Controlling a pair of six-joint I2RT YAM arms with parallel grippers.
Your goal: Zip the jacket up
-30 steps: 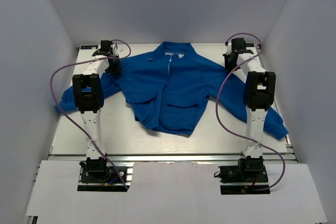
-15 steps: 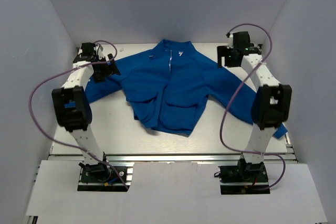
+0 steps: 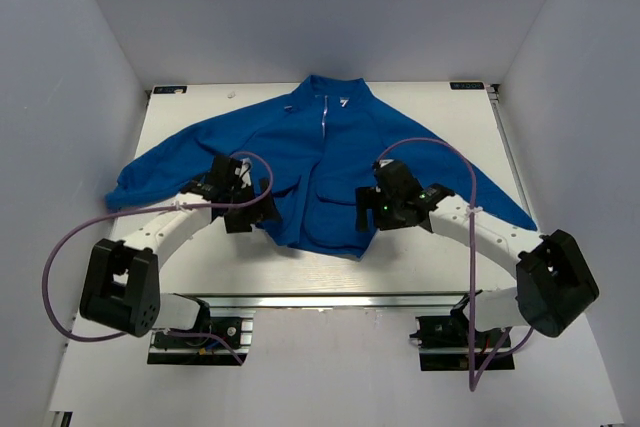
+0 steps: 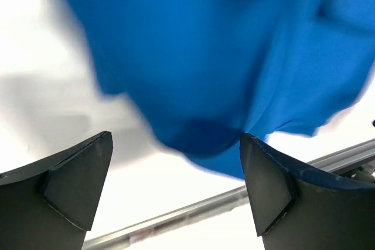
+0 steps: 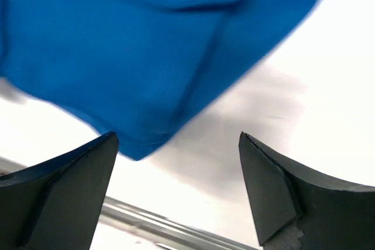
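Lying flat on a white tabletop (image 3: 420, 257), a large bright-blue soft fabric jacket (image 3: 320, 162) is spread face up. Its collar (image 3: 325, 92) points to the far edge, its sleeves reach out to either side, and its hem (image 3: 330, 245) lies nearest the arms. A pale zipper (image 3: 324, 122) runs down from the collar. Lower down it is lost in blue folds, so how far it is closed cannot be told.

The left gripper (image 4: 176, 137) hovers just over the hem's left corner with its fingers spread wide and nothing between them. The right gripper (image 5: 177, 136) hovers over the hem's right corner, likewise released and empty.

The cloth looks light, limp and quick to wrinkle, and it would likely bunch or slide on the smooth tabletop if it were pushed. A sensible hold would be one pinch on the hem beside the zipper to keep the cloth taut, and the other on the small zipper pull, which probably needs a precise grip.

Pale grey walls (image 3: 60, 97) close in three sides, and a metal rail (image 3: 330, 300) lines the near edge. The sleeves reach nearly to the table's sides, which leaves little spare room there.
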